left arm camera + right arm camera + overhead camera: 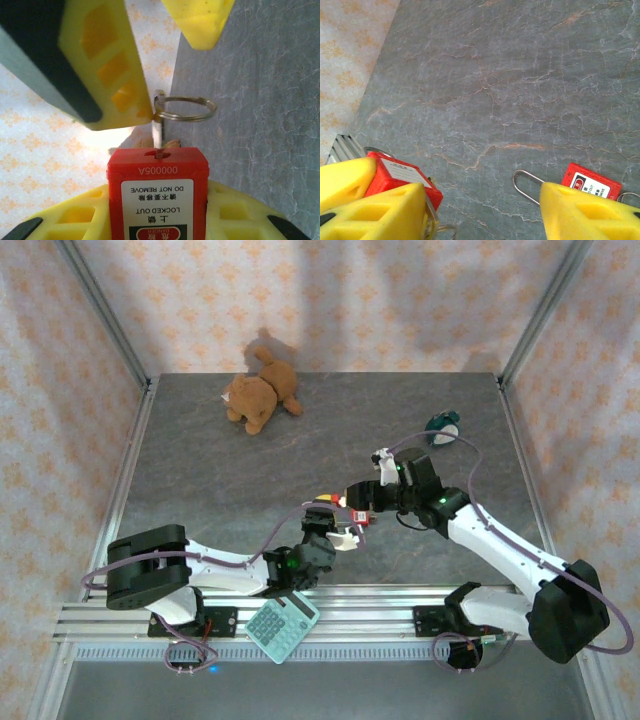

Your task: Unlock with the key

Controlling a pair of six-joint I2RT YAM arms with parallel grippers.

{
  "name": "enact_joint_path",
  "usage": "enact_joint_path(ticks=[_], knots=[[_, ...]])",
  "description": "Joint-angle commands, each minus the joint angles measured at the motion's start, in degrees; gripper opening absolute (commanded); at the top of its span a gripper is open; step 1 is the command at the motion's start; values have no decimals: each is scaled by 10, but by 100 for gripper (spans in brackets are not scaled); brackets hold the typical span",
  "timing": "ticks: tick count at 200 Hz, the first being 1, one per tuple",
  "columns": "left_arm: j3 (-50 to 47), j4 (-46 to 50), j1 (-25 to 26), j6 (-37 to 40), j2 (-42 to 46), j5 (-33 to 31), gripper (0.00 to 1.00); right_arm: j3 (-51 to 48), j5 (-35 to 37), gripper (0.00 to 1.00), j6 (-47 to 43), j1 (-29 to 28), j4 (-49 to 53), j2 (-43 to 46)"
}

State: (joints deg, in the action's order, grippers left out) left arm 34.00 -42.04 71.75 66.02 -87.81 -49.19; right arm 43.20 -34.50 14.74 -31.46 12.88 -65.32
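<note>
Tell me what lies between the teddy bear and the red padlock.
Nothing; the top external view shows bare grey table between teddy bear and red padlock.

The right tool (482, 192) hangs over the grey veined desk (520, 75), its yellow fingers (380, 215) set wide apart. Against one finger sits a red padlock (395, 175) with a white label, and thin wire rings (435, 220) beside it, perhaps a key ring. The other finger half hides a second red padlock (592, 182), whose steel shackle (525, 182) juts out. Patterned wallpaper (345, 40) shows upper left.
</note>
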Motion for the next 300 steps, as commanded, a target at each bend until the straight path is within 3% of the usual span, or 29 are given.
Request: enact_joint_path(ticks=[1,41,77,118,158,191,300], knots=[[-8,-60,6,21,-8,-27,22,21,14,61,-3,-4,7,-2],[-14,-110,6,49,-24,-35,22,29,21,61,13,-4,15,7],[-17,-133,6,56,-28,-37,22,55,42,69,78,3,29,31],[-25,-189,6,61,-23,-35,22,0,-161,76,192,70,-91,15],[-21,-212,6,75,-35,-27,22,-39,-247,79,252,73,-175,-3],[-6,-261,6,111,-73,-24,23,-49,-261,79,258,66,-183,-16],[7,-256,3,110,-75,-17,23,-65,-243,69,261,43,-195,-43]])
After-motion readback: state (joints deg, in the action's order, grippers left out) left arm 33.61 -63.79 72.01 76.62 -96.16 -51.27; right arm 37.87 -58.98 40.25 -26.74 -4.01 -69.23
